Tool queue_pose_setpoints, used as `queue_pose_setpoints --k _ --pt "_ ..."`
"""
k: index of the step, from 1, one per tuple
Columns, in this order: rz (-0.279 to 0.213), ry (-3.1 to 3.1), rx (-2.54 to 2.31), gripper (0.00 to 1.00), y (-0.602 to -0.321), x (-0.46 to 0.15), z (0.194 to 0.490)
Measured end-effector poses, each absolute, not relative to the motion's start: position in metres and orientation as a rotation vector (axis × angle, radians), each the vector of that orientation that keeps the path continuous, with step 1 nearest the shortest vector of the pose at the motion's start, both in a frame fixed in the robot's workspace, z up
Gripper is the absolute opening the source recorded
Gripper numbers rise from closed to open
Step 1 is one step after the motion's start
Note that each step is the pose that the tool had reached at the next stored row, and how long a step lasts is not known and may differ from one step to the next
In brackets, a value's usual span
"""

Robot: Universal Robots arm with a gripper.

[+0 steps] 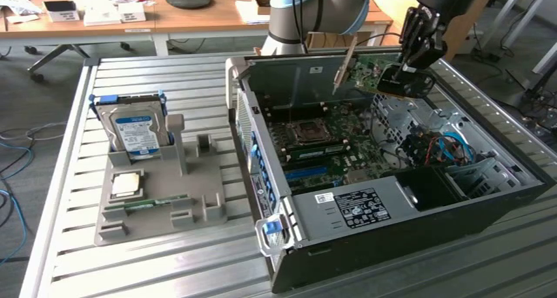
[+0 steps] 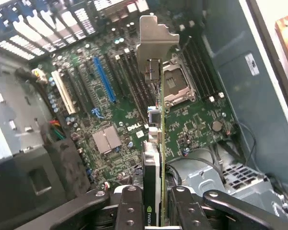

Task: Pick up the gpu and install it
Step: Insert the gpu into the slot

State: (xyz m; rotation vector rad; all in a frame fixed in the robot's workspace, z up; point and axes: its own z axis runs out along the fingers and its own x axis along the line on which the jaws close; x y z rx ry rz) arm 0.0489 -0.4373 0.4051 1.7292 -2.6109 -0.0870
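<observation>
Over at nine o'clock in the exterior view, the grey parts holder (image 1: 205, 210) sits on the slatted metal table (image 1: 174, 272). A hard drive (image 1: 135, 127) stands upright in it. A CPU (image 1: 126, 184) lies flat and a memory stick (image 1: 156, 202) stands on its edge in it, towards seven o'clock.

Moving to the centre, the open computer case (image 1: 418, 246) lies on its side with the motherboard (image 1: 331, 148) exposed.

Up at one o'clock, there's the action! The gripper (image 1: 402, 73) is clenched on the gpu (image 1: 372, 68) and holds it in the air above the far end of the case, so the pick-up is done.

In the wrist view the gripper (image 2: 156, 211) has its fingers (image 2: 130, 206) pressed on both faces of the gpu (image 2: 162, 158). The card is edge-on and its silvery end bracket (image 2: 156, 40) points away from the wrist. Beneath it lie the blue expansion slot (image 2: 104, 79) and the CPU socket (image 2: 176, 84), the slot well apart from the card, the socket right beside its edge.

By my reading the card isn't seated. It hangs clear of the board, nearer the socket than the blue slot, so lining up and pressing home remain.
</observation>
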Motion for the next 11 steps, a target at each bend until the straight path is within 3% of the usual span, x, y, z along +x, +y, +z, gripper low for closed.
queue_pose_setpoints --k 11 --pt "-0.087 -2.598 1.748 0.27 -0.4373 0.0489 0.4051"
